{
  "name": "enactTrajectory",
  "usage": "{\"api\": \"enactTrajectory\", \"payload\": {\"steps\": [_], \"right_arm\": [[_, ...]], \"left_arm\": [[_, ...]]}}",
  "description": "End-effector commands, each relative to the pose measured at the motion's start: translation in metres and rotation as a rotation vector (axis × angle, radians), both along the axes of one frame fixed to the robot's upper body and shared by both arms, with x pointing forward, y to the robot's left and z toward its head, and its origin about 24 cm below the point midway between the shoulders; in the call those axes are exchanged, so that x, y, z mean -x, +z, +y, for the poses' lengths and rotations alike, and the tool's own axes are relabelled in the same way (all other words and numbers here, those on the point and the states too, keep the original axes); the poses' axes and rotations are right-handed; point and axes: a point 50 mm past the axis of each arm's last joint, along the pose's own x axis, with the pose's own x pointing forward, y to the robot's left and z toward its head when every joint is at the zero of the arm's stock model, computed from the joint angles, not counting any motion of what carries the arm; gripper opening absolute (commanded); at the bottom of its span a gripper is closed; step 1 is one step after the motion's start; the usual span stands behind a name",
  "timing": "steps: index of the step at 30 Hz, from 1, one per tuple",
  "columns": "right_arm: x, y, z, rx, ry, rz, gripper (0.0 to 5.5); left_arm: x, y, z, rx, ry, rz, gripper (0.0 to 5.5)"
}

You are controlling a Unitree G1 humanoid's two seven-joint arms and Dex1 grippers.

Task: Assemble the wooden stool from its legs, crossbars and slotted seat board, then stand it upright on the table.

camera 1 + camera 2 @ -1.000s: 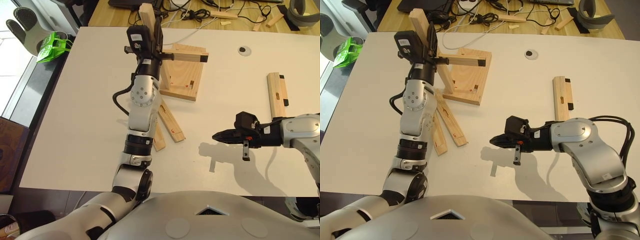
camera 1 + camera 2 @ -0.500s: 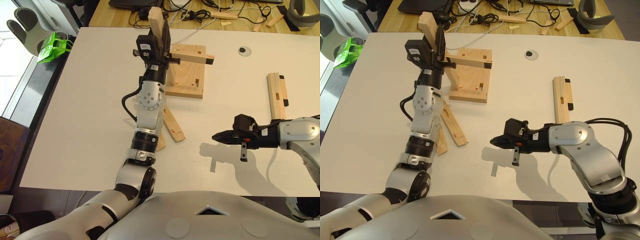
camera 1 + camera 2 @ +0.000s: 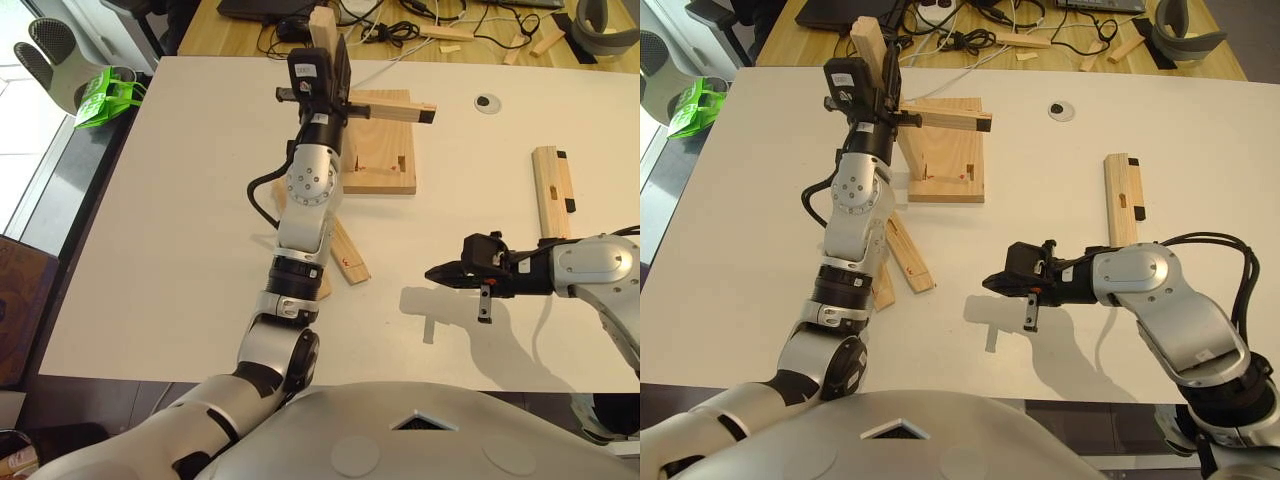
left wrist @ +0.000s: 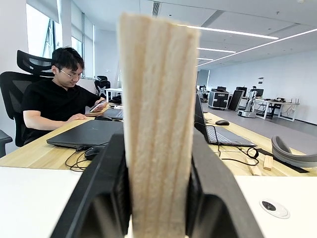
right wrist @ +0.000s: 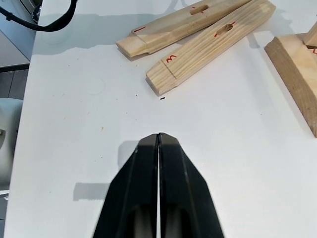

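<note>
My left gripper [image 3: 326, 58] is raised over the table's far side, shut on an upright wooden leg [image 3: 321, 24]. In the left wrist view the leg [image 4: 158, 124] sits clamped between the black fingers [image 4: 96, 198]. Just right of it and nearer me lies the slotted seat board [image 3: 380, 165], with a crossbar [image 3: 390, 107] jutting out level above it. Two more wooden pieces [image 3: 342, 256] lie beside my left forearm. A slotted leg [image 3: 553, 188] lies at the right. My right gripper [image 3: 432, 272] hovers low over the table, shut with nothing in it. Its wrist view shows the closed fingertips [image 5: 159, 144] and the two pieces [image 5: 210, 39].
A round cable grommet [image 3: 488, 101] sits in the table near the middle of its far side. A wooden desk [image 3: 450, 25] with cables and wood offcuts lies behind the table. A green bag [image 3: 103, 92] hangs off the left edge. The seat board lies between the grippers.
My left gripper moved right and farther away with the leg. The seat board turned and shifted right with it, now lying square. My right gripper barely moved.
</note>
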Motion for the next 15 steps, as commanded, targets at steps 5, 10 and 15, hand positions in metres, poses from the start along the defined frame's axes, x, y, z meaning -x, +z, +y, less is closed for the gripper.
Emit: {"api": "enactTrajectory", "payload": {"steps": [5, 10, 15], "right_arm": [[-0.004, 0.000, -0.004, 0.073, 0.024, -0.055, 0.00], [-0.005, -0.003, -0.006, 0.107, 0.044, -0.072, 0.00], [-0.005, -0.002, -0.012, 0.137, 0.066, -0.079, 0.00]], "left_arm": [[0.004, -0.038, 0.009, 0.044, 0.066, 0.224, 1.02], [0.005, -0.041, 0.005, 0.069, 0.100, 0.230, 1.02], [0.006, -0.043, 0.006, 0.056, 0.120, 0.131, 1.02]]}}
